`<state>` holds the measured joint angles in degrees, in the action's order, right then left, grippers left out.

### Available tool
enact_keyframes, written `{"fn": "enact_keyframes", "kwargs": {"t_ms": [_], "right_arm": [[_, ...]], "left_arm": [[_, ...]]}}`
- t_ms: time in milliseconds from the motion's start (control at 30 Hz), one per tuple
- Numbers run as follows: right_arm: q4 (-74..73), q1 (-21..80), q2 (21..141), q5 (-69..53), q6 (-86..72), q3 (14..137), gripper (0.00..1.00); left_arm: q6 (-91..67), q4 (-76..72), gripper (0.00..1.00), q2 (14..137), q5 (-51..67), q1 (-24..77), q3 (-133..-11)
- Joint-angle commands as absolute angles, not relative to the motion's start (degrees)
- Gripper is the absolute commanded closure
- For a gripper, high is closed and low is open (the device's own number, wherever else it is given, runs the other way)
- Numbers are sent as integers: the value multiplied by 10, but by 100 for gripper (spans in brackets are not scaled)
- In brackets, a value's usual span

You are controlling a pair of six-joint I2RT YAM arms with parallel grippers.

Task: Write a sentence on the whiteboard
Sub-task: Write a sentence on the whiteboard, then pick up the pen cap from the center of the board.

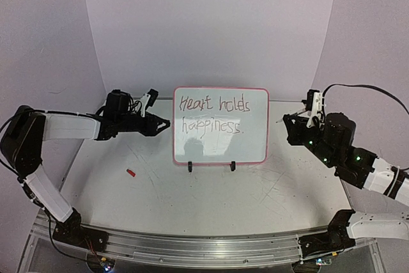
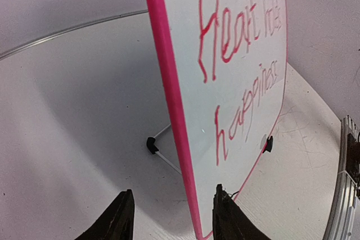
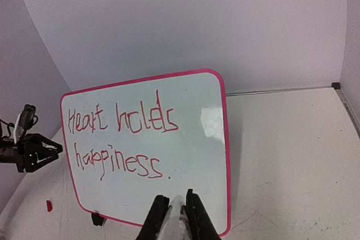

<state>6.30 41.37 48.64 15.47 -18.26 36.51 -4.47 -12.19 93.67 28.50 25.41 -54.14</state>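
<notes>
The whiteboard (image 1: 220, 126) stands upright on two black clip feet at the table's middle. It has a pink-red rim and reads "Heart holds happiness." in red. My left gripper (image 1: 165, 123) is open at the board's left edge. In the left wrist view the rim (image 2: 169, 94) runs between its spread fingers (image 2: 119, 220), and no contact shows. My right gripper (image 1: 287, 121) hovers off the board's right side, apart from it. In the right wrist view it (image 3: 178, 217) is shut on a white marker (image 3: 179, 209) pointing at the board (image 3: 146, 150).
A small red cap (image 1: 131, 172) lies on the table front-left of the board, also in the right wrist view (image 3: 49, 205). A metal rail (image 1: 204, 252) runs along the near edge. Flat white walls close in the back and sides.
</notes>
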Motion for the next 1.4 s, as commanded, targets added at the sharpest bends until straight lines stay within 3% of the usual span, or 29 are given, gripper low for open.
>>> {"fn": "enact_keyframes", "kwargs": {"t_ms": [0,200,367,500,1167,1367], "right_arm": [[84,412,493,148,-174,365,100],[90,412,512,133,-170,367,100],[95,412,525,130,-162,365,100],[103,412,537,119,-164,363,100],[119,412,509,111,-182,328,100],[119,412,507,114,-185,323,100]], "left_arm": [[-69,-121,49,844,273,255,-514],[-248,-45,29,736,182,258,-433],[-441,162,34,662,27,260,-392],[-555,318,41,675,-37,262,-405],[-690,328,49,924,-94,328,-490],[-697,329,60,958,-128,329,-497]]}}
